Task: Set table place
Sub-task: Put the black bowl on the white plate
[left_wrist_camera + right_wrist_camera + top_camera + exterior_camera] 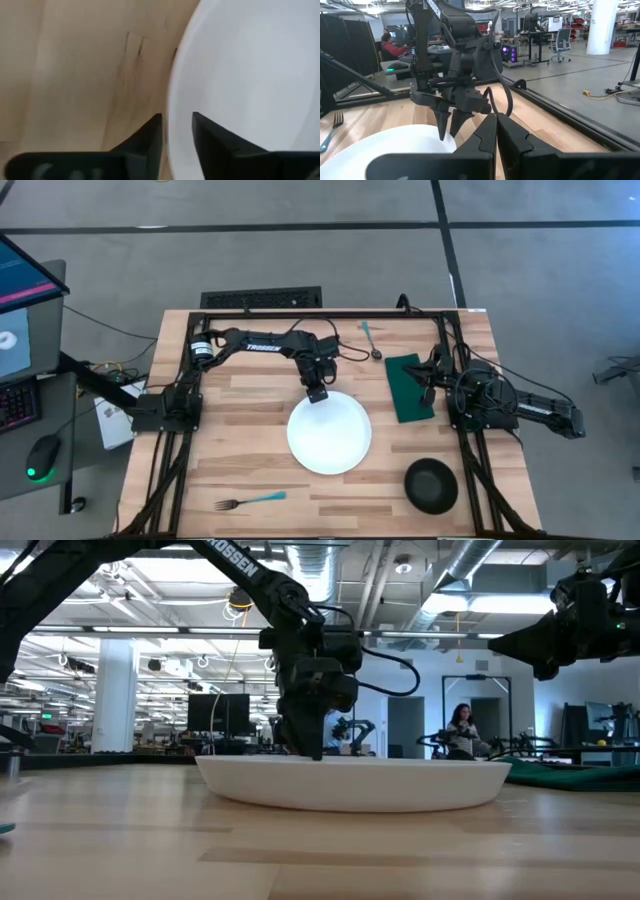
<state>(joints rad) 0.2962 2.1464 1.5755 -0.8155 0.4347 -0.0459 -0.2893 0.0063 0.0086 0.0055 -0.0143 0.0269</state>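
The left gripper [317,393] stood over the far edge of the round white plate [330,434], which lay on the light wooden table [250,470] near its middle. In the left wrist view its two dark fingers [150,137] sat a little apart with the plate's rim [175,100] running between them, one finger outside on the wood and the other over the white surface; whether the pads were pressing on the rim could not be told. The low view showed the same gripper [305,745] pointing down at a slant at the plate's [355,783] far rim. The right gripper [428,390] hung at the right side of the table, above the dark green napkin [407,387], and in its own wrist view its fingers [487,132] were drawn together with nothing between them. The small black bowl [431,484] sat near the right front corner, well apart from the plate. A blue-handled fork [250,501] lay along the near edge, to the left of the plate, and a blue-handled spoon [371,339] lay at the far side, just left of the napkin. In the room behind the table a person [462,730] was seated at a desk.
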